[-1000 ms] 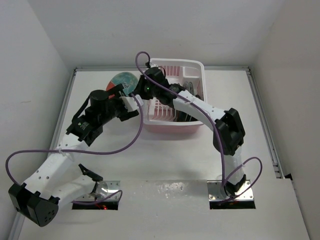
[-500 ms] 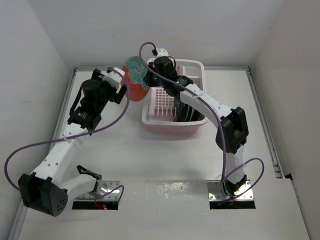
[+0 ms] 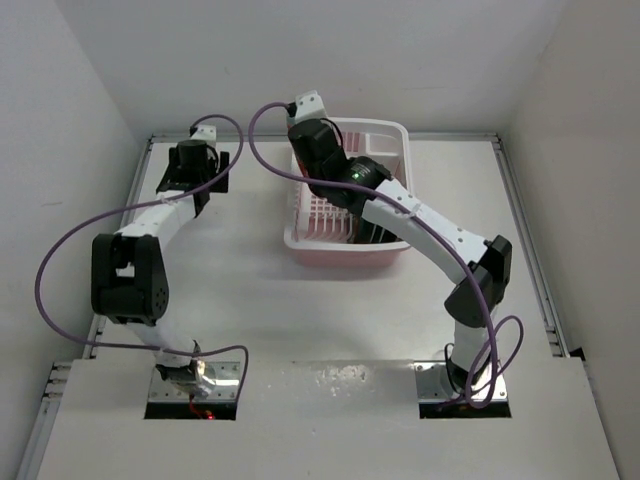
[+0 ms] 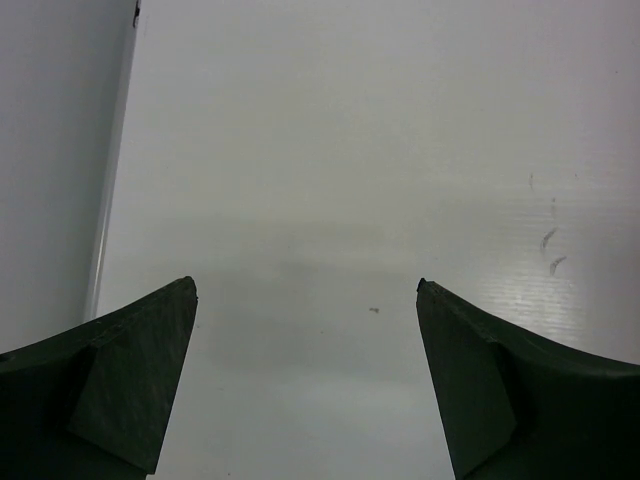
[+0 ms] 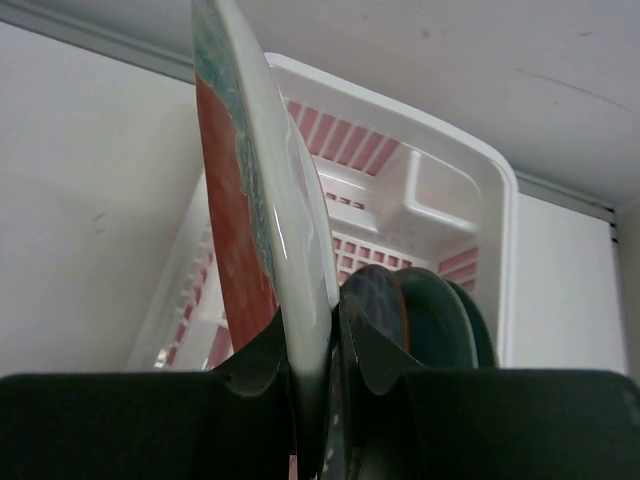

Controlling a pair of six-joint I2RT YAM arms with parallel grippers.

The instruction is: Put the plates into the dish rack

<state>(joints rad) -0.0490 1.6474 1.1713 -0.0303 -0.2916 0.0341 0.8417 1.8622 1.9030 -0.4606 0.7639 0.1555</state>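
Observation:
My right gripper (image 5: 310,340) is shut on the rim of the red plate with the pale blue centre (image 5: 250,200). It holds the plate upright and edge-on above the left part of the pink-and-white dish rack (image 5: 440,190). In the top view my right gripper (image 3: 318,152) is over the rack (image 3: 340,252) and hides the plate. Dark teal and grey plates (image 5: 430,320) stand on edge in the rack's right part, and they also show in the top view (image 3: 366,232). My left gripper (image 4: 307,290) is open and empty over bare table, at the far back left in the top view (image 3: 200,165).
The table's left edge rail (image 4: 108,200) runs close beside the left gripper. White walls enclose the table on the left, back and right. The right arm's links (image 3: 430,225) stretch across the rack's front right corner.
The red plate was carried from just left of the rack and now stands upright over it in my right gripper. My left arm has swung away to the back left corner.

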